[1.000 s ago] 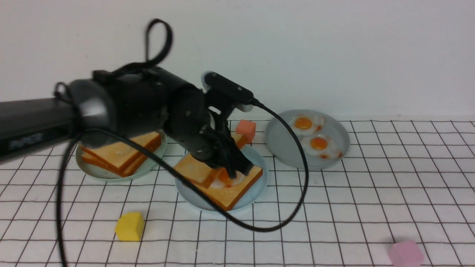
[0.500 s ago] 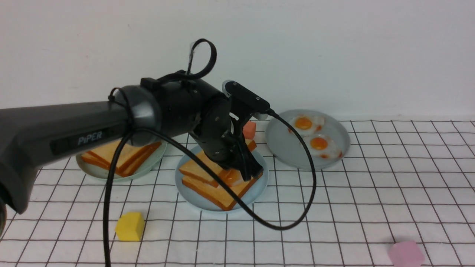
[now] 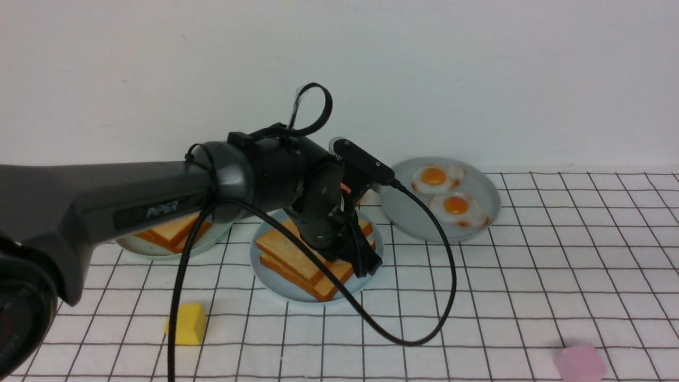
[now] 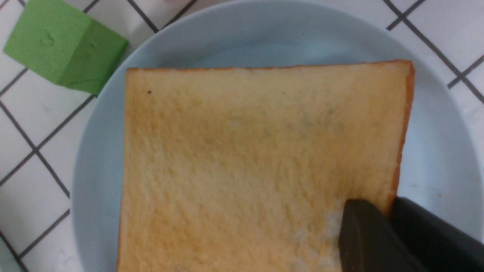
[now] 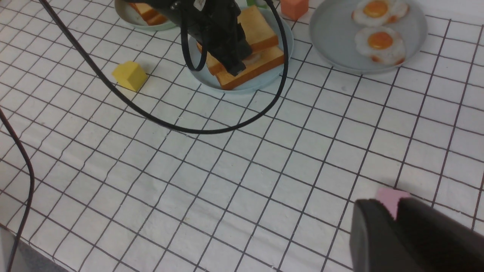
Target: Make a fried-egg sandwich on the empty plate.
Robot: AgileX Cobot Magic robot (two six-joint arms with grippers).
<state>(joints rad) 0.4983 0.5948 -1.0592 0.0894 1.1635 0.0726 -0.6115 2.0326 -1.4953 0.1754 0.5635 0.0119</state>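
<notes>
At the tips of the left gripper [image 3: 368,268], one dark finger [image 4: 363,234] lies on the top face of the fried-egg sandwich [image 3: 286,252] and the other sits just outside its crust. The jaws thus straddle one edge of the upper slice; whether they pinch it or merely flank it I cannot tell. The sandwich is two golden slices stacked a little askew, with a pale scrap of filling showing between them in the right wrist view. It lies directly under this gripper on the sky-blue plate [image 3: 276,286], whose bare rim shows around the toast. Just beside that rim, on the side away from the fingers, stands a green block [image 4: 56,45], and close beyond the plate is an orange-red cube [image 5: 294,6]. A black cable [image 3: 424,329] loops from the wrist down toward the gridded cloth [image 3: 504,297] on the gripper's right. Further to that right and a little beyond, a grey-green plate [image 3: 403,212] carries two fried eggs [image 3: 456,204]. To the gripper's left, partly behind the arm, a second grey-green plate [image 3: 159,254] holds spare toast slices [image 3: 170,233]. Nearer the robot and to the gripper's left sits a yellow block [image 3: 185,323]. Well apart, on the far right, the right gripper [image 5: 397,211] hangs over the cloth with a pink block [image 3: 580,362] showing just past its tips. Its fingers stand close together with only a slit between them and nothing in it; whether they fully meet I cannot tell.
</notes>
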